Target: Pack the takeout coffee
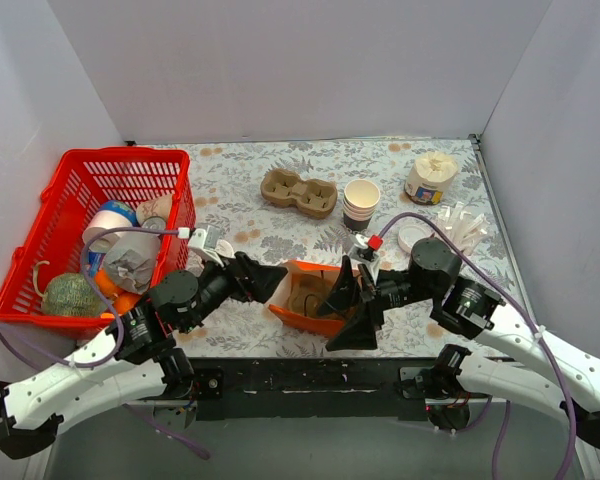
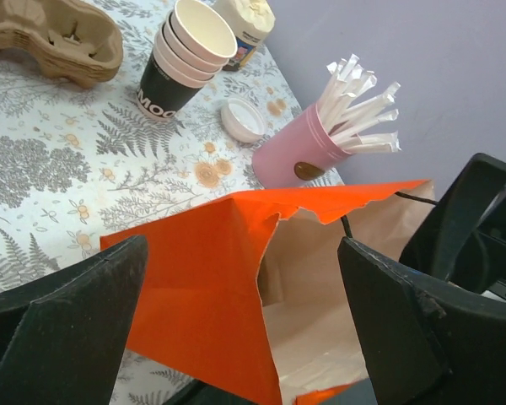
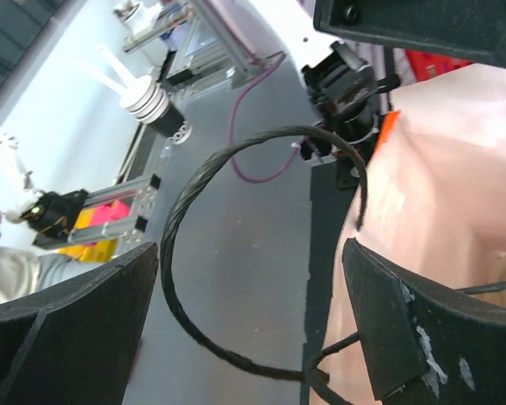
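An orange paper bag with a brown inside stands open at the table's near edge between my two arms. My left gripper is open, and its fingers straddle the bag's torn orange rim without pressing on it. My right gripper is open too. One of its fingers lies against the bag's brown inner wall, and the black twisted cord handle loops through the gap. The takeout coffee is out of view; I cannot tell what lies inside the bag.
Behind the bag are a stack of lidless cups, a loose white lid, a pink cup of white sticks, a cream-topped jar and a cardboard cup carrier. A red basket of items fills the left side.
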### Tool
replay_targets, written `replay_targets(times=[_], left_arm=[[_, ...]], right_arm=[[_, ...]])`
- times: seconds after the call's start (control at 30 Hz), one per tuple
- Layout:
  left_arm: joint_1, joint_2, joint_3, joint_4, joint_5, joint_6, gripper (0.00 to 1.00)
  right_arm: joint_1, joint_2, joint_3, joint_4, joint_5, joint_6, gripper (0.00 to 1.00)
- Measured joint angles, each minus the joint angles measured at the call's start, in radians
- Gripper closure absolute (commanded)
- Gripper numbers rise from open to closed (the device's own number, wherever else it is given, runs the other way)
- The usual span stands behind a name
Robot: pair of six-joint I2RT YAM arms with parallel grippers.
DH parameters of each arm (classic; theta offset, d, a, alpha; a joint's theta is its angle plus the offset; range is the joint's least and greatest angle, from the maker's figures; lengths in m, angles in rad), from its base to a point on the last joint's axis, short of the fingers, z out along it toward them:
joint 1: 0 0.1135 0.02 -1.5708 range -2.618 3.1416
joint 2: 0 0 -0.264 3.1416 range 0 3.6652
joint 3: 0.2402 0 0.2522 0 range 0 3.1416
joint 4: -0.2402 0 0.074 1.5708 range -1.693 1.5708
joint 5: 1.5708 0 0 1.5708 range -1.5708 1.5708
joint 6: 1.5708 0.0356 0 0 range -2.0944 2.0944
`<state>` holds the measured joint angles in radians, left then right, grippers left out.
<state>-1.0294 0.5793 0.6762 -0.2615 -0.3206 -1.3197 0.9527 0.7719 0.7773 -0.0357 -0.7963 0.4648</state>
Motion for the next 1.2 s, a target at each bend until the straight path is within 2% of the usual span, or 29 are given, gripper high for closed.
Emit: replay_targets(times=[0.17, 0.43, 0.53, 0.7, 0.73, 0.83, 0.87, 0.93, 0.97, 1.07, 1.2], left_arm=[[0.000, -0.013, 0.030, -0.081, 0.045, -0.045, 0.02], [0.000, 0.188, 0.207, -0.339, 0.051, -0.101, 0.02], [0.000, 0.292, 0.275, -0.406, 0.047, -0.112, 0.14], [0.000, 0.478, 0.400, -0.521, 0.011, -0.137, 0.35], [0.000, 0.500, 0.410, -0.529, 0.006, -0.139, 0.43], [0.000, 0.534, 0.412, -0.533, 0.004, -0.146, 0.57], [0.000, 0.541, 0.412, -0.525, 0.005, -0.146, 0.66], [-0.001, 0.550, 0.412, -0.512, 0.006, -0.145, 0.75], [-0.002, 0.556, 0.414, -0.505, 0.006, -0.142, 0.84], [-0.002, 0.574, 0.425, -0.495, 0.000, -0.134, 1.00], [-0.003, 0.584, 0.448, -0.499, -0.024, -0.119, 1.00]], right_arm=[[0.051, 0.045, 0.002, 0.021, -0.005, 0.027, 0.02], [0.062, 0.059, 0.171, -0.125, 0.278, 0.025, 0.02], [0.062, 0.054, 0.196, -0.151, 0.318, 0.028, 0.02], [0.062, 0.101, 0.280, -0.307, 0.424, 0.041, 0.02], [0.062, 0.111, 0.298, -0.337, 0.452, 0.045, 0.02], [0.062, 0.117, 0.327, -0.402, 0.519, 0.053, 0.02], [0.062, 0.115, 0.332, -0.419, 0.536, 0.054, 0.02], [0.062, 0.114, 0.341, -0.443, 0.560, 0.055, 0.02], [0.062, 0.114, 0.344, -0.450, 0.571, 0.055, 0.02], [0.062, 0.112, 0.365, -0.478, 0.632, 0.053, 0.02], [0.064, 0.093, 0.369, -0.500, 0.763, 0.070, 0.02]])
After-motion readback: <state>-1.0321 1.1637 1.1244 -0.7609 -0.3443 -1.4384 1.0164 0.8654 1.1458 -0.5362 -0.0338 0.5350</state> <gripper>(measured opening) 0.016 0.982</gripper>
